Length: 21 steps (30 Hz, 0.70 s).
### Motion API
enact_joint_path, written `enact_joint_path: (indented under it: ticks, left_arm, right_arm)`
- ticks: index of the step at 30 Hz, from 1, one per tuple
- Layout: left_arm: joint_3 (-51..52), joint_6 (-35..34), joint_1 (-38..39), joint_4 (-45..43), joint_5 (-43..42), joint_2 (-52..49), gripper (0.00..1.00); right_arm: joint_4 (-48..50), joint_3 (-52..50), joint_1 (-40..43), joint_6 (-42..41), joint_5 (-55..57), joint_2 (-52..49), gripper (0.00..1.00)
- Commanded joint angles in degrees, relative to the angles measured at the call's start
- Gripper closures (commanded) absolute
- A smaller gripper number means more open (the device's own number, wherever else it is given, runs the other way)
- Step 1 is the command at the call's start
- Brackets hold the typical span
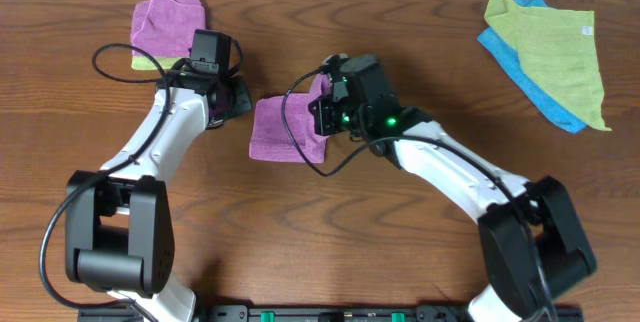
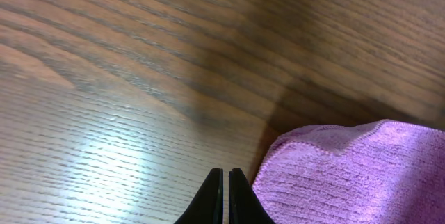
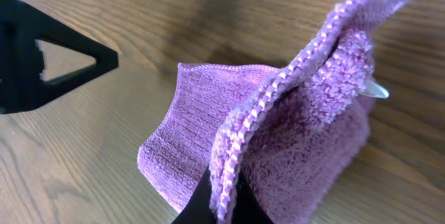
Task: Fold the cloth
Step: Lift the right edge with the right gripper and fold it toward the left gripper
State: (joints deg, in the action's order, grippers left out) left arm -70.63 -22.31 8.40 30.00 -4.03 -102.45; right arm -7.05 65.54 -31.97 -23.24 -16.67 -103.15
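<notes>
Wide passage over bare table (image 1: pixel 430 42) between right arm (image 1: pixel 450 167) and yellow-green cloth (image 1: pixel 555 47). Open at front centre too. Tight beside left gripper (image 2: pixel 225 173): cloth (image 2: pixel 361 172) edge just beside fingertips. Blocked at far left by purple wad (image 1: pixel 165 22).

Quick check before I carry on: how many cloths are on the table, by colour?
Purple: 2, the middle cloth and the folded wad
Yellow-green: 2, the tagged cloth and a sliver showing under the wad
Blue: 1, the blue cloth
Total: 5
</notes>
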Motion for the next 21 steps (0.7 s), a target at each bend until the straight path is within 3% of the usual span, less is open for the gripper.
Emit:
enact_joint_path:
  ticks: [1, 21]
  left_arm:
    - [-0.90, 0.11, -0.83, 0.44, 1.86, 2.25, 0.94]
    - [-0.90, 1.11, -4.00, 1.75, 3.17, 4.39, 0.94]
  right_arm:
    - [-0.28, 2.80, -1.66, 0.59, 0.33, -2.58, 0.99]
    - [-0.57, 8.63, -5.11, 0.83, 0.44, -10.56, 0.99]
